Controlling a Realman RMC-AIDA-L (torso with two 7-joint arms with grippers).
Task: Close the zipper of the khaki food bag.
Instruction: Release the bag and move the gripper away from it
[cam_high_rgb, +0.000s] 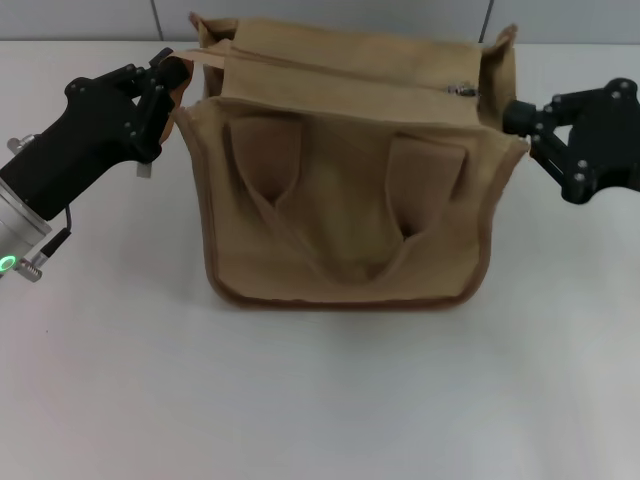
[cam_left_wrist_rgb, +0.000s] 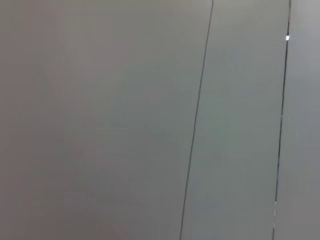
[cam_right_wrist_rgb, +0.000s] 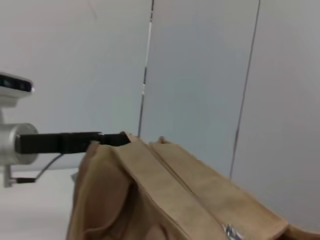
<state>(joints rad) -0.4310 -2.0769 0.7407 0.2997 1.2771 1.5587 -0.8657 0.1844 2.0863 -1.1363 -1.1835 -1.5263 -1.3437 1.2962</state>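
**Operator:** What's on my left?

**Spotter:** Your left gripper (cam_high_rgb: 172, 72) pinches the khaki food bag (cam_high_rgb: 345, 215) at its upper left corner, jaws clamped on the fabric.

**Operator:** And the middle?

**Spotter:** The bag stands on the white table (cam_high_rgb: 320, 400). The zipper (cam_high_rgb: 350, 78) crosses its top, silver pull (cam_high_rgb: 461, 90) near the right end.

**Operator:** Right side?

**Spotter:** Your right gripper (cam_high_rgb: 520, 118) pinches the bag's upper right edge; its jaws are shut on the thin fabric.

Khaki food bag (cam_high_rgb: 345, 240): boxy tan canvas, brown piping, upright on table, handles hanging down front. Zipper (cam_high_rgb: 340, 80) along top, silver pull (cam_high_rgb: 461, 90) near right end.
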